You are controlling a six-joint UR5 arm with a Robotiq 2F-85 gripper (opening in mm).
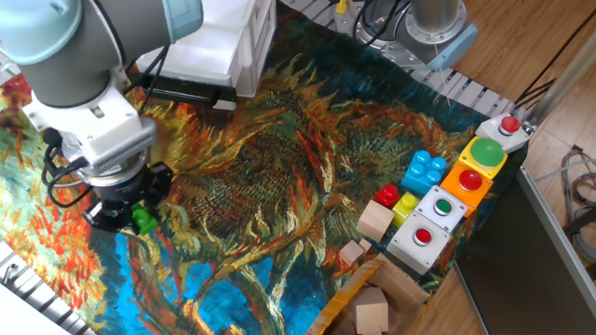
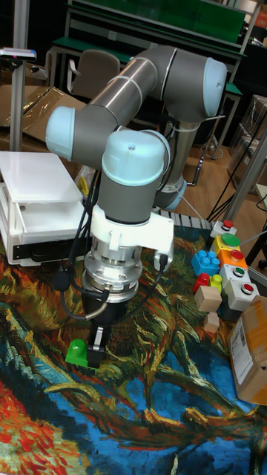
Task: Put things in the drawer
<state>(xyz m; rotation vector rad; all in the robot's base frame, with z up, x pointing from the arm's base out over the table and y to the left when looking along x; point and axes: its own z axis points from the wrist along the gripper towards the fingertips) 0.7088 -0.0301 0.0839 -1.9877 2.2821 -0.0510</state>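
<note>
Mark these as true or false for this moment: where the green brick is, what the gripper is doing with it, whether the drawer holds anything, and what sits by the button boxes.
1. The green brick is inside the drawer. False: it is out over the patterned cloth, at the gripper.
2. The gripper is shut on the green brick. True: the brick sits between its fingers in the tall fixed view.
3. The drawer is pulled out of the white cabinet. True: its tray sticks out in front, and no brick shows in it.
4. A blue brick lies beside the button boxes. True.
5. The wooden block is in the gripper. False: it rests on the cloth near the red and yellow bricks.
</note>
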